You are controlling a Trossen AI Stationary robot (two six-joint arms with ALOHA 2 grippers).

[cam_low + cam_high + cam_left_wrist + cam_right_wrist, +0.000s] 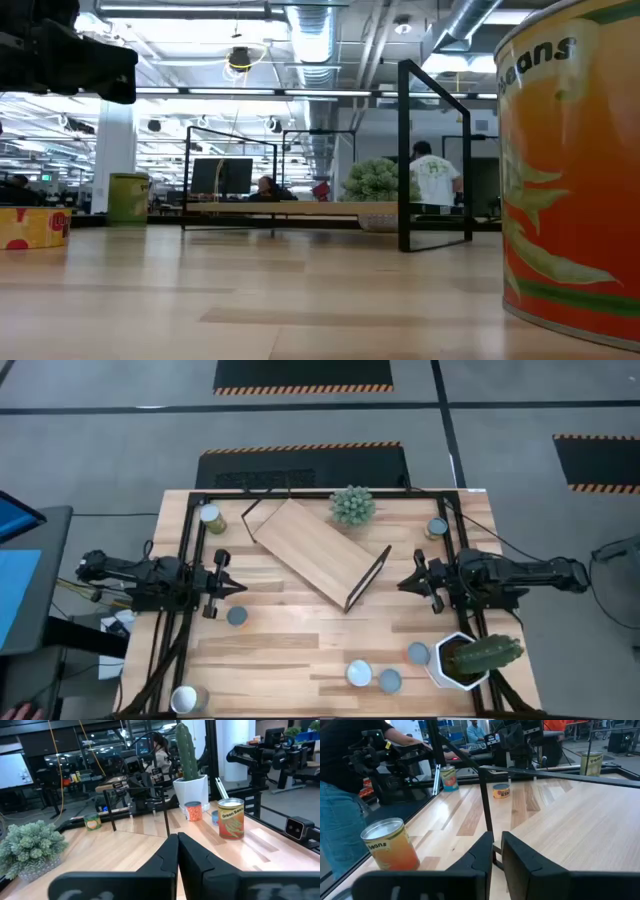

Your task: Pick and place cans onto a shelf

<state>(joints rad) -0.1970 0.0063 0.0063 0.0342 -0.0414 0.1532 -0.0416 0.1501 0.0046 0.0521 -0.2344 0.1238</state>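
Note:
The shelf [315,550], a light wooden board with black frame ends, stands slantwise in the middle of the table. Cans stand about it: one far left [211,517], one far right [437,528], one [236,616] close by my left gripper, and several along the near edge [389,681]. My left gripper [240,588] is shut and empty, left of the shelf, pointing at it. My right gripper [402,585] is right of the shelf, close to its black frame end [485,805], with a narrow gap between its fingers [497,855] and nothing in it.
A cactus in a white pot [465,657] stands near right. A green bushy plant [352,505] sits at the shelf's far side. In the low view an orange-labelled can [570,170] fills the right. A person stands beyond the table's left edge [340,795].

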